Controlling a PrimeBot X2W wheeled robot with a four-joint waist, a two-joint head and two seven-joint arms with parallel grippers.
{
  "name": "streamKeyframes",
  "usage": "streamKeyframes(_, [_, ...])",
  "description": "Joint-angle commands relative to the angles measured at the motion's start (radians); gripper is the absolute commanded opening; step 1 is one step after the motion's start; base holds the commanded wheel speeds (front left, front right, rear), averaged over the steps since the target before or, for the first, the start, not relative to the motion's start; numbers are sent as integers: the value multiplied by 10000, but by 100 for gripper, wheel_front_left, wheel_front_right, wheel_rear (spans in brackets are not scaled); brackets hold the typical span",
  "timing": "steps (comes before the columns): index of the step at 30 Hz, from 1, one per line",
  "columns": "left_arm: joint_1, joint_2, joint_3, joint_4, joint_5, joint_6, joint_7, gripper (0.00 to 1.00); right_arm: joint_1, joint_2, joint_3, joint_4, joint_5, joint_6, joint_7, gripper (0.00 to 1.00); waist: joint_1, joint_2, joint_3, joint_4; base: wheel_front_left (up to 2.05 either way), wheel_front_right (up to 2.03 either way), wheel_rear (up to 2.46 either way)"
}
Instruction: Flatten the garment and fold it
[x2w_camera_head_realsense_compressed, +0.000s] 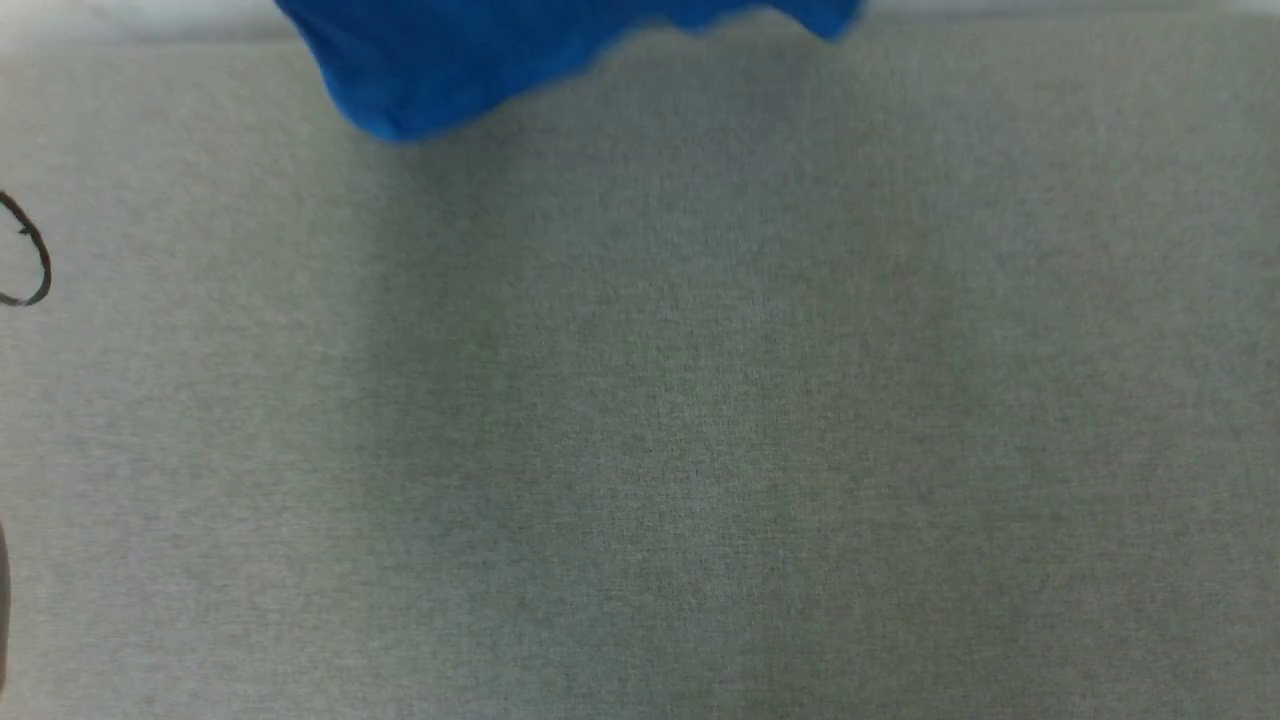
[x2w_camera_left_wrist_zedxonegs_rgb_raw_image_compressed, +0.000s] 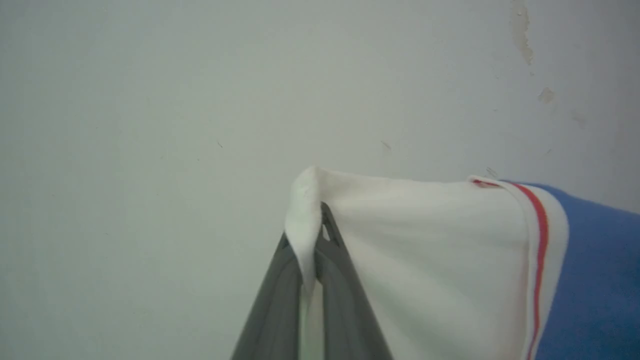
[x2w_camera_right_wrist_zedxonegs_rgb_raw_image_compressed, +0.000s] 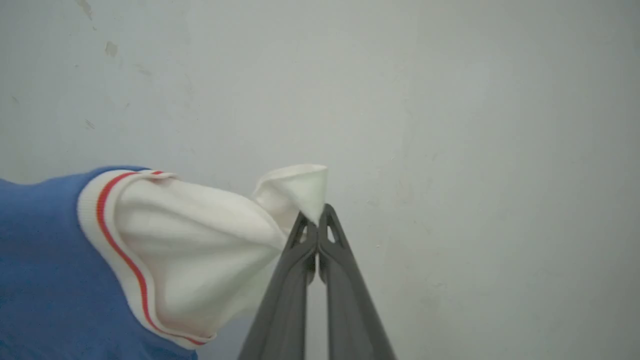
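Observation:
The garment (x2w_camera_head_realsense_compressed: 480, 55) is a royal-blue shirt; its lower edge hangs into the top of the head view, above the far part of the grey table (x2w_camera_head_realsense_compressed: 640, 420). In the left wrist view my left gripper (x2w_camera_left_wrist_zedxonegs_rgb_raw_image_compressed: 312, 225) is shut on a fold of the garment's white sleeve (x2w_camera_left_wrist_zedxonegs_rgb_raw_image_compressed: 425, 250), with red-striped trim and blue body cloth to its right. Seen from the right wrist, my right gripper (x2w_camera_right_wrist_zedxonegs_rgb_raw_image_compressed: 317, 220) is shut on the tip of the other white sleeve (x2w_camera_right_wrist_zedxonegs_rgb_raw_image_compressed: 200, 260), blue cloth lying to its left. Both wrist cameras face a pale wall.
A loop of thin black cable (x2w_camera_head_realsense_compressed: 30, 255) shows at the head view's left edge. The pale wall (x2w_camera_left_wrist_zedxonegs_rgb_raw_image_compressed: 200, 100) behind the shirt has small chips and marks. The grey cloth-covered table stretches wide under the hanging shirt.

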Motion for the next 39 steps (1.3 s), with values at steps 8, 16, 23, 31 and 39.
streamKeyframes(8, [-188,-201,-316,1974,-207,-458,-447,0,37,202,1098,1499,724,-7,-682,0,-3,0,863,-188,0,0,0])
streamKeyframes(16, [1015,-582,-396,3258,-1199,-702,-517,0,1312,-9,2685,2071,1632,-7,-1342,0,-3,0,35,-92,0,0,0])
streamKeyframes(23, [3759,-492,-591,2610,-2288,-716,-698,0,4271,-915,4025,676,2654,-7,-1733,0,-3,0,-1552,28,0,0,0])
streamKeyframes(31, [8514,-216,-661,-285,-2482,-142,-327,0,8886,-1759,3329,-2544,2990,-7,-1369,0,-3,0,-2673,-95,0,0,0])
streamKeyframes(39, [13496,350,-193,-5532,-2559,2065,1330,0,13499,-1020,869,-6096,1875,-7,171,0,-3,0,-2888,-265,0,0,0])
